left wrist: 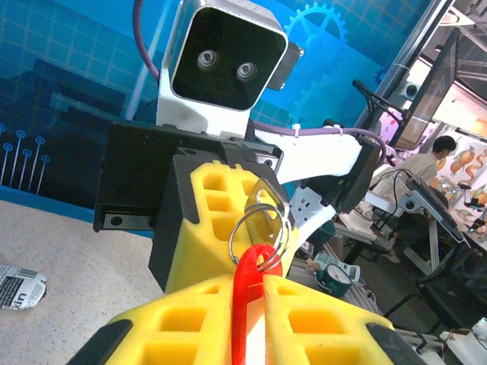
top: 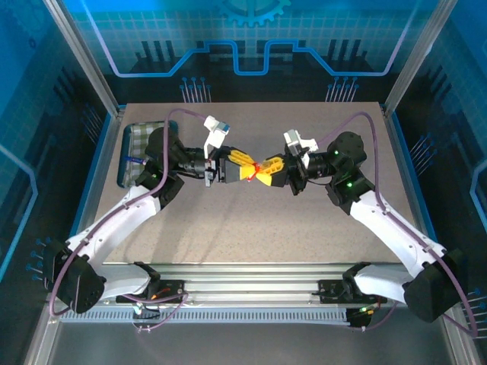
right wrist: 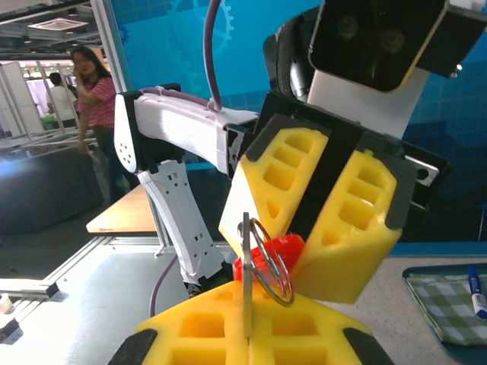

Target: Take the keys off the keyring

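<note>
Nothing is off yet: the left gripper (top: 242, 161) pinches the red keyring (left wrist: 245, 304) between its fingertips. The right gripper (right wrist: 247, 304), tip to tip with it, is clamped on the thin grey key (right wrist: 246, 251), which is threaded on the wire ring (right wrist: 274, 266) between them. Well behind the left gripper, a checked tray (top: 124, 160) holds a pen (right wrist: 473, 287).

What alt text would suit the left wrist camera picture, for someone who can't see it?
Close up, the left end effector pinches a red keyring clip, threaded on a silver ring, between its yellow fingers. The right end effector faces it, holding what looks like a small metal key on that ring. Below them is a pale speckled table.
</note>
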